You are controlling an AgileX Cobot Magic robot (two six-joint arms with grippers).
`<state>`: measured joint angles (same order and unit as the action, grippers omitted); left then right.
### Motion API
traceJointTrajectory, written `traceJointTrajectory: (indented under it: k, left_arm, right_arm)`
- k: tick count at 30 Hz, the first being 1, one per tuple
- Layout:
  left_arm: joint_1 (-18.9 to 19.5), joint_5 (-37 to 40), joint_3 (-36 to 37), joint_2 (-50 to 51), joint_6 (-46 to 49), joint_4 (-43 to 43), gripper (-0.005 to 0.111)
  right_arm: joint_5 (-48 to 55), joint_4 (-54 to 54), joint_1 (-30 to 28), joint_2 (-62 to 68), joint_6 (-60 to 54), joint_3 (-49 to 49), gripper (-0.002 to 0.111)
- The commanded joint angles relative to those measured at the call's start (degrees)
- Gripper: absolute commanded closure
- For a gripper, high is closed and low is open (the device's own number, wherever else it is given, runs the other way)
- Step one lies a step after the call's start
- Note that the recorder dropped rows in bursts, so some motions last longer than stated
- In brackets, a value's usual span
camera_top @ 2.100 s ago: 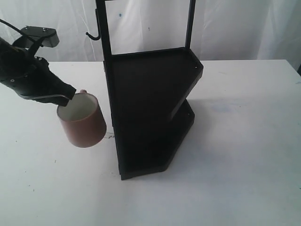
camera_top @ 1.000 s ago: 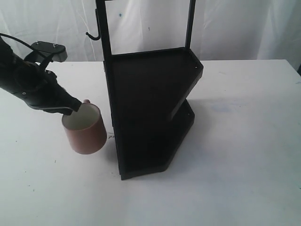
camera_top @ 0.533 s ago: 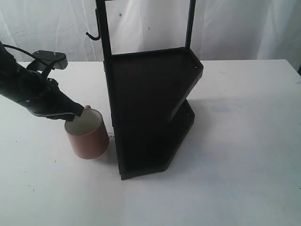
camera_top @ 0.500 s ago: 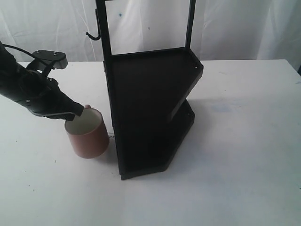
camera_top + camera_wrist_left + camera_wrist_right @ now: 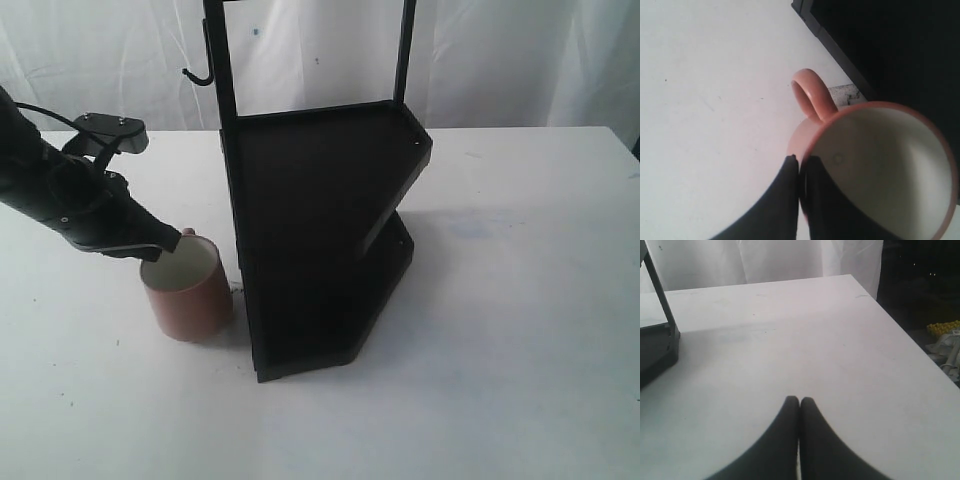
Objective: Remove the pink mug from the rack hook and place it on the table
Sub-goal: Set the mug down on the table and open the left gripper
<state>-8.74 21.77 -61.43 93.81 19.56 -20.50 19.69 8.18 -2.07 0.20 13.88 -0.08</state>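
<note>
Exterior: the pink mug sits upright, low at the table, just left of the black rack. Whether its base touches the table is unclear. The left gripper pinches its rim on the far-left side. The rack hook is bare, up on the post.

Left wrist: left gripper is clamped on the mug wall, one finger inside and one outside, next to the handle. The rack base is close by.

Right wrist: right gripper has its fingers pressed together, holding nothing, over the bare table. The rack corner is at the edge.
</note>
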Motion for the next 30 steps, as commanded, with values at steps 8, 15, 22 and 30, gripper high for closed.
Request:
traceJointTrajectory:
  k: [8,15,22,30]
  left_arm:
    - [0.05,0.09,0.15,-0.39,0.11,-1.78,0.107]
    - [0.05,0.07,0.15,-0.26,2.28,-1.78,0.107]
    - [0.05,0.50,0.15,-0.01,2.39,-1.78,0.107]
    - [0.05,1.46,-0.51,0.91,3.39,-1.78,0.107]
  right_arm:
    - [-0.46,0.48,-0.24,-0.20,0.09,0.08,0.108]
    - [-0.46,0.48,-0.24,-0.20,0.09,0.08,0.108]
    - [-0.46,0.48,-0.24,-0.20,0.09,0.08,0.108]
    - [-0.46,0.48,-0.24,-0.20,0.09,0.08,0.108]
